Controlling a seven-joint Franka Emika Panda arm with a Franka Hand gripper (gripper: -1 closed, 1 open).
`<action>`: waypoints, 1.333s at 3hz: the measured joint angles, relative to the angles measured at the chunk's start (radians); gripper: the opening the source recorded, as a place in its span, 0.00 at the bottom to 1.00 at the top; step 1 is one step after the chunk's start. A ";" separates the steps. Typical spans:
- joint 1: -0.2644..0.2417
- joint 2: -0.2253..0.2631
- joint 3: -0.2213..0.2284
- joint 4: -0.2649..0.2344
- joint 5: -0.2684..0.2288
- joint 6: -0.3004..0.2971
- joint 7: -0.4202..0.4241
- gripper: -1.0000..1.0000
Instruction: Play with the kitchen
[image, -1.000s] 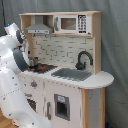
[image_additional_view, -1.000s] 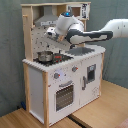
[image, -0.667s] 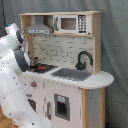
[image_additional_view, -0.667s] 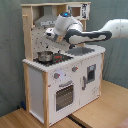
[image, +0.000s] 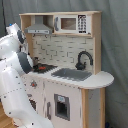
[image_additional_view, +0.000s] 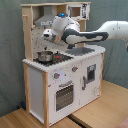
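The kitchen (image: 75, 97) is a white and light-wood toy unit seen in both exterior views, with a black hob (image: 46, 67), grey sink (image: 74, 74), black tap (image: 83, 59) and dotted backboard. In the second exterior view a small metal pot (image_additional_view: 45, 56) stands on the hob (image_additional_view: 61, 58). My gripper (image_additional_view: 48, 37) hangs above the pot, under the hood, apart from it. My white arm (image_additional_view: 85, 36) reaches in from the second exterior view's right. In the first exterior view my own arm links (image: 15, 75) hide the gripper.
A microwave (image: 70, 23) and hood (image: 39, 30) sit on the upper shelf. The oven door (image_additional_view: 63, 95) and knobs face the front. The kitchen stands on a wooden table (image_additional_view: 95, 112), with a grey curtain (image: 115, 45) behind.
My arm has shifted slightly toward the second exterior view's left, over the hob. The pot and the kitchen have not moved.
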 joint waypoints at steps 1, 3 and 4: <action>-0.061 -0.022 0.060 0.056 0.000 -0.052 -0.014 1.00; -0.161 -0.066 0.158 0.093 0.062 -0.149 -0.038 1.00; -0.161 -0.066 0.158 0.093 0.064 -0.151 -0.038 0.00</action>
